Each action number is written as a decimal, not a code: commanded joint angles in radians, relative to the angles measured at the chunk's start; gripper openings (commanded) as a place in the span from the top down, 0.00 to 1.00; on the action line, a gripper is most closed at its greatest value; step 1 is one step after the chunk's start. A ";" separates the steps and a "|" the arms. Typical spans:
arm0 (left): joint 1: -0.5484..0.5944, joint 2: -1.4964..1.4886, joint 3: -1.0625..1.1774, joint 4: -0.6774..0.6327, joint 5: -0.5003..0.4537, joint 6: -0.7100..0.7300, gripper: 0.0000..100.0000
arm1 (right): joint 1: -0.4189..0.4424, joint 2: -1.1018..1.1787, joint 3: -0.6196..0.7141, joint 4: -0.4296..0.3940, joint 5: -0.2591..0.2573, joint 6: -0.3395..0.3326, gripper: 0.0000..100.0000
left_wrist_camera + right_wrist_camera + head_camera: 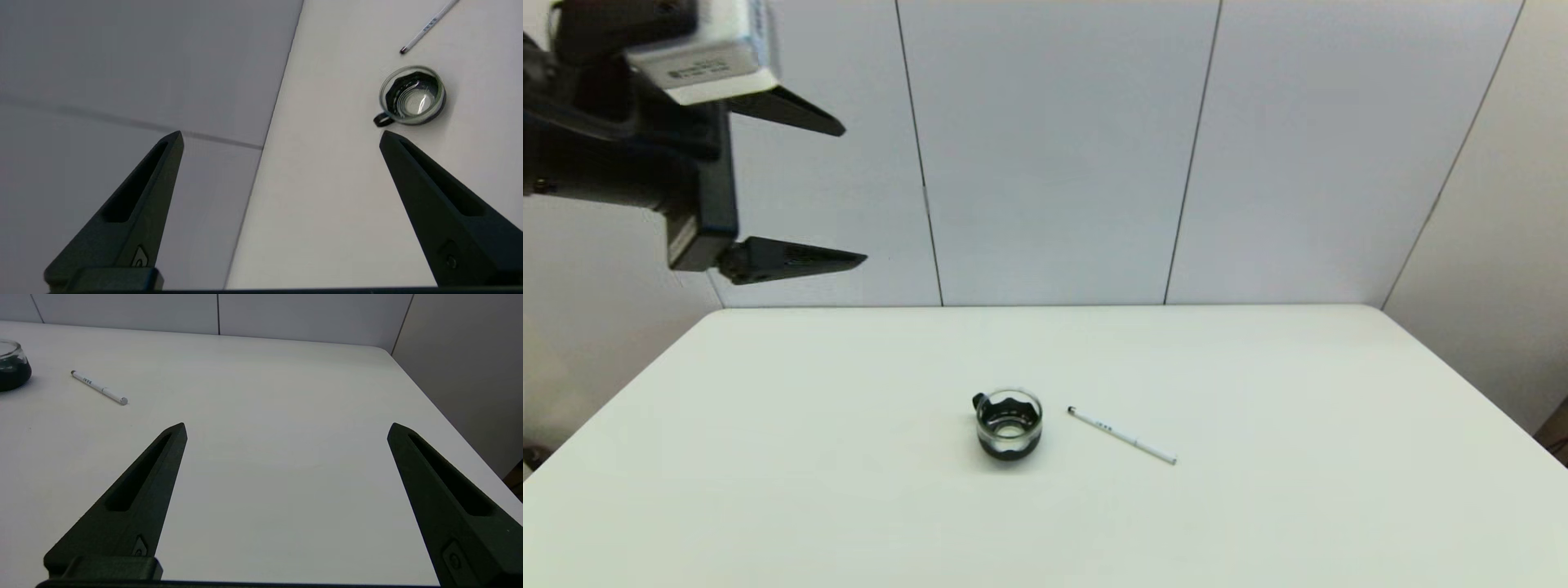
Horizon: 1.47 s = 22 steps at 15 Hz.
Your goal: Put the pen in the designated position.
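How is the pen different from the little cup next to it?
The pen is long, thin and white, while the cup is short, round and see-through glass with a dark lower part. The pen lies flat on its side, while the cup stands upright with its mouth facing up. The cup has a small dark handle; the pen has only a small dark tip. Both rest on the white table, close together but not touching.

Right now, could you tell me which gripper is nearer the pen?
Probably right. The right gripper is low over the table, pen ahead-left; the left gripper hangs high above the far-left corner.
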<state>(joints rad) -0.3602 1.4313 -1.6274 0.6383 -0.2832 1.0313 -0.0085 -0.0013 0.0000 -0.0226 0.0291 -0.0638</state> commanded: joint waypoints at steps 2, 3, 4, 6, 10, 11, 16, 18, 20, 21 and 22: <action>0.152 -0.172 0.101 -0.002 0.007 -0.172 0.00 | 0.001 0.001 0.012 0.000 0.000 -0.001 0.00; 0.176 -0.189 0.116 -0.002 0.007 -0.211 0.00 | 0.001 0.001 0.012 0.000 0.000 -0.001 0.00; 0.221 -0.210 0.132 0.000 0.007 -0.249 0.00 | -0.001 0.001 0.012 0.000 0.000 -0.001 0.00; 0.268 -0.252 0.175 -0.002 0.007 -0.330 0.00 | -0.001 0.001 0.014 0.000 0.000 -0.001 0.00; 0.316 -0.370 0.308 -0.009 0.075 -0.534 0.00 | 0.001 0.001 0.014 0.000 0.000 -0.001 0.00; 0.320 -0.410 0.374 -0.034 0.084 -0.580 0.00 | 0.001 0.001 0.014 0.000 0.000 -0.001 0.00; 0.391 -0.611 0.690 -0.241 0.096 -0.691 0.00 | 0.001 0.001 0.014 0.000 0.002 -0.001 0.00; 0.412 -0.700 0.822 -0.318 0.098 -0.714 0.00 | 0.001 0.001 0.014 0.000 0.000 -0.001 0.00; 0.412 -0.787 0.937 -0.374 0.144 -0.731 0.00 | 0.001 0.001 0.014 0.000 0.000 -0.001 0.00; 0.412 -0.833 1.003 -0.417 0.176 -0.732 0.00 | 0.001 0.001 0.012 0.000 0.000 -0.001 0.00; 0.412 -0.873 1.066 -0.463 0.194 -0.734 0.00 | 0.001 0.001 0.012 0.000 0.000 -0.001 0.00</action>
<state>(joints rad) 0.0479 0.6802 -0.6764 0.2496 -0.1294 0.3019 -0.0081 -0.0013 0.0000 -0.0226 0.0291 -0.0634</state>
